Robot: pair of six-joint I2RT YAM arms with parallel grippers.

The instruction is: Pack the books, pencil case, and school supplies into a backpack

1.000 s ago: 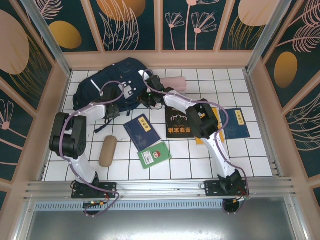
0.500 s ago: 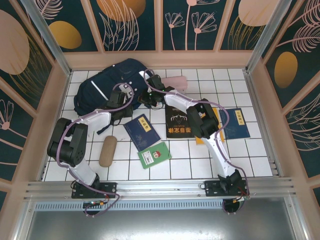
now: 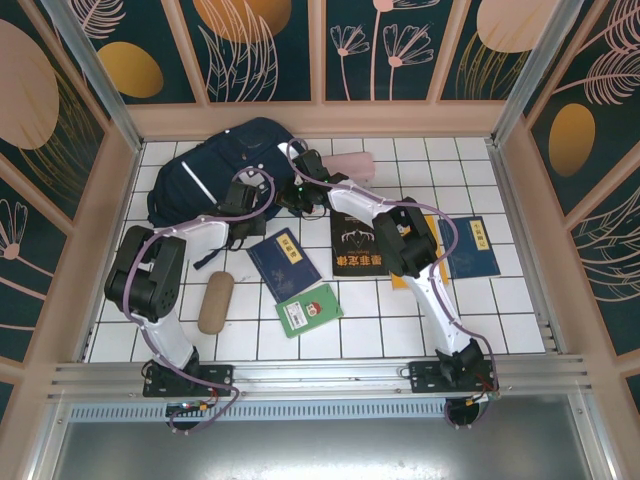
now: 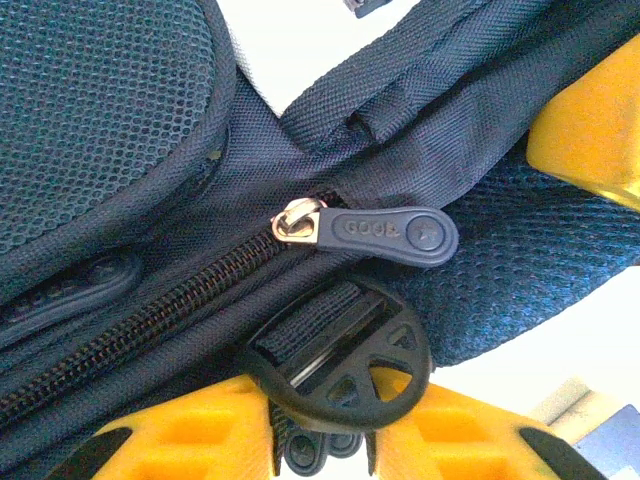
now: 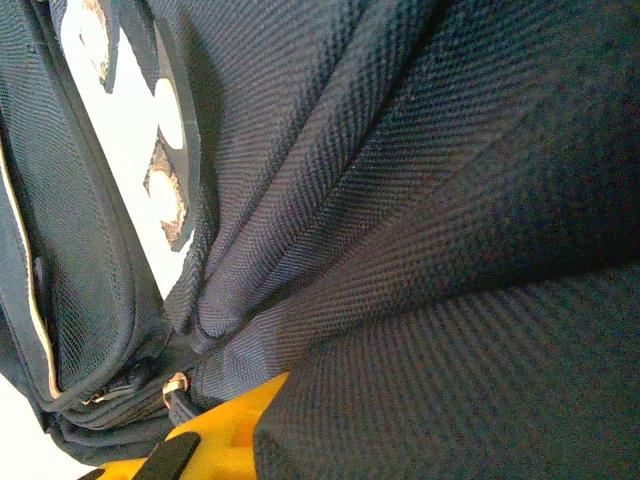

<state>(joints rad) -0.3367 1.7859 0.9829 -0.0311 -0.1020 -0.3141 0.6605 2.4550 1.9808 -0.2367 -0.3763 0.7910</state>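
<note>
Left fingers (image 4: 180,445): slightly apart, side by side low in the view. The zipper pull (image 4: 385,230) lies flat beyond their tips, not yet pinched. Your left gripper (image 3: 242,203) sits this way, I judge, to take that pull and run the zipper, whose teeth look closed. A black buckle (image 4: 340,365) lies across both fingertips and may foul the close.

Right fingers (image 5: 230,428): pressed together, seemingly on a fold of navy cloth, with the weave drawn into taut creases toward them. Your right gripper (image 3: 289,192) likely anchors the backpack (image 3: 215,165) so the pull has something to work against.

The backpack lies at the far left of the bench (image 3: 500,300), with both arms reaching onto its near right edge. Nothing is packed yet, by my reading: the navy book (image 3: 283,262), black book (image 3: 358,245) and green book (image 3: 308,310) lie flat on the tiles nearer you, apart from the bag.

The left wrist view gives you the pull, teeth and buckle. The top view loses those under the arms but gives the books' layout. The right wrist view gives the cloth tension.
</note>
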